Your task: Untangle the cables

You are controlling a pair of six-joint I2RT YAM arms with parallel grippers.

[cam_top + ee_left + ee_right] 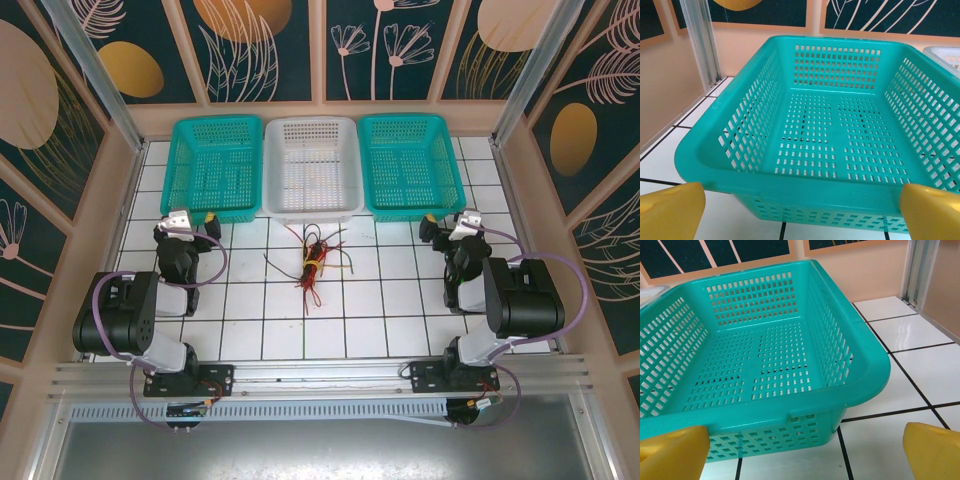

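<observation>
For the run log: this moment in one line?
cables: tangled, untouched | left fingers: open, facing left basket | right fingers: open, facing right basket

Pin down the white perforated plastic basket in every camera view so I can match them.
Top external: white perforated plastic basket at back centre, between the teal plastic baskets.
Left wrist: a sliver at the upper right edge.
Right wrist: a sliver at the upper left edge.
Shared landmark: the white tiled tabletop.
</observation>
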